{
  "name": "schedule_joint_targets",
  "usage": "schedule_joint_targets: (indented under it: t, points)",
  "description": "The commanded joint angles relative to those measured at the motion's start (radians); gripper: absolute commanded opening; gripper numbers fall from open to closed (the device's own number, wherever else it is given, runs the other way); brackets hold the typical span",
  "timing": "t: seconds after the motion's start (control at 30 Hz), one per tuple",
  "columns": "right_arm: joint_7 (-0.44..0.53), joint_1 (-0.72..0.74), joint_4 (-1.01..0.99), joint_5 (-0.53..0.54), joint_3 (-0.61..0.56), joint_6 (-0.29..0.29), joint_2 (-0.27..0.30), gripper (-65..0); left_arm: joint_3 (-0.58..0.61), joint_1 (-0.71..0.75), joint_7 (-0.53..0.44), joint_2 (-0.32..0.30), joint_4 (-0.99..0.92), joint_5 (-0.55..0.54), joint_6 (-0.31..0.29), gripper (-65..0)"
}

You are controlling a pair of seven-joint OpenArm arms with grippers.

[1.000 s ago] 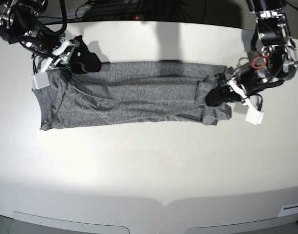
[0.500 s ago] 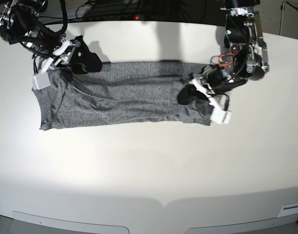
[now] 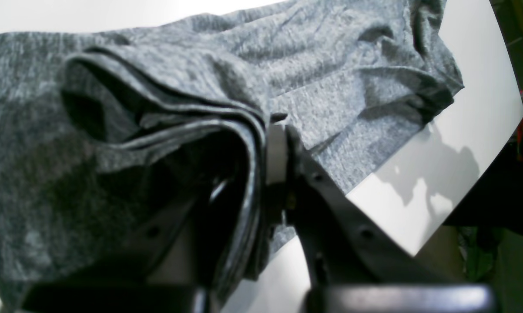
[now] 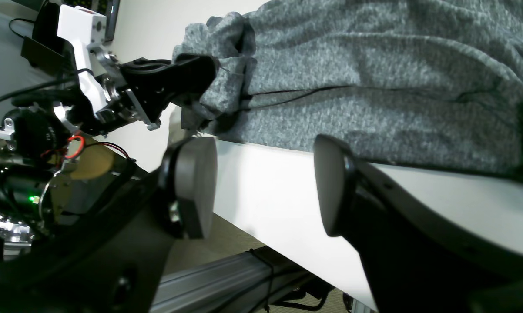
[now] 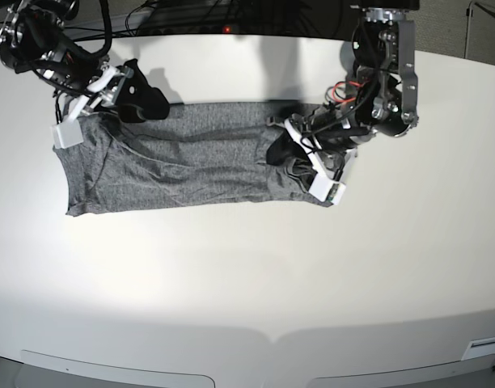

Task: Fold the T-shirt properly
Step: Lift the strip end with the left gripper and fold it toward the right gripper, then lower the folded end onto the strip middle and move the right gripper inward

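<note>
The charcoal-grey T-shirt [image 5: 175, 166] lies as a long band across the far half of the white table [image 5: 247, 275]. My left gripper [image 5: 281, 153] is shut on the shirt's right end, which is lifted and bunched over the band. In the left wrist view several hem layers [image 3: 192, 113] are pinched in that gripper [image 3: 268, 143]. My right gripper [image 5: 146, 101] is open at the shirt's far left corner, well above the cloth. The right wrist view shows its pads [image 4: 196, 187] apart with nothing between them, the T-shirt [image 4: 374, 87] beyond.
Dark cables [image 5: 191, 16] run behind the table's far edge. The right wrist view looks past the table's edge [image 4: 261, 208] to a metal frame rail [image 4: 226, 274] below. Bare table fills the near half.
My left gripper has carried the shirt's right end leftward, shortening the band and folding cloth over itself. The right arm has not moved.
</note>
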Motion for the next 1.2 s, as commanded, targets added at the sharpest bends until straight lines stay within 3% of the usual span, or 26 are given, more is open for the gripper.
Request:
schedule_joint_targets:
  t: [0.0,0.13,0.2,0.5,0.8,0.93,1.0,1.17]
  points:
    - [0.008,0.003,0.018,0.029,0.002,0.005,0.008,-29.4,0.002,-0.013,-0.023,0.005,0.019,-0.032,-0.008,-65.0]
    - [0.008,0.003,0.018,0.03,0.002,0.005,0.008,-29.4,0.042,-0.013,-0.039,0.005,0.019,-0.032,-0.008,-42.8]
    - [0.008,0.003,0.018,0.03,0.002,0.005,0.008,-29.4,0.087,-0.013,-0.052,0.005,0.019,-0.033,-0.008,-39.4]
    - [0.008,0.003,0.018,0.029,0.002,0.005,0.008,-29.4,0.28,-0.02,-0.161,0.005,0.019,-0.021,-0.008,-39.4]
    - [0.008,0.003,0.018,0.026,0.002,0.005,0.008,-29.4,0.282,-0.078,-0.142,0.005,0.019,0.115,-0.008,-39.5]
    - [0.008,0.003,0.018,0.026,0.002,0.005,0.008,-29.4,0.282,-0.076,-0.149,0.005,0.019,0.307,-0.008,-40.1]
    - [0.008,0.003,0.018,0.026,0.002,0.005,0.008,-29.4,0.282,-0.061,-0.187,0.005,0.019,0.365,-0.006,-40.1]
    - [0.008,0.003,0.018,0.026,0.002,0.005,0.008,-29.4,0.283,-0.044,-0.282,0.005,0.019,0.369,0.008,-40.1]
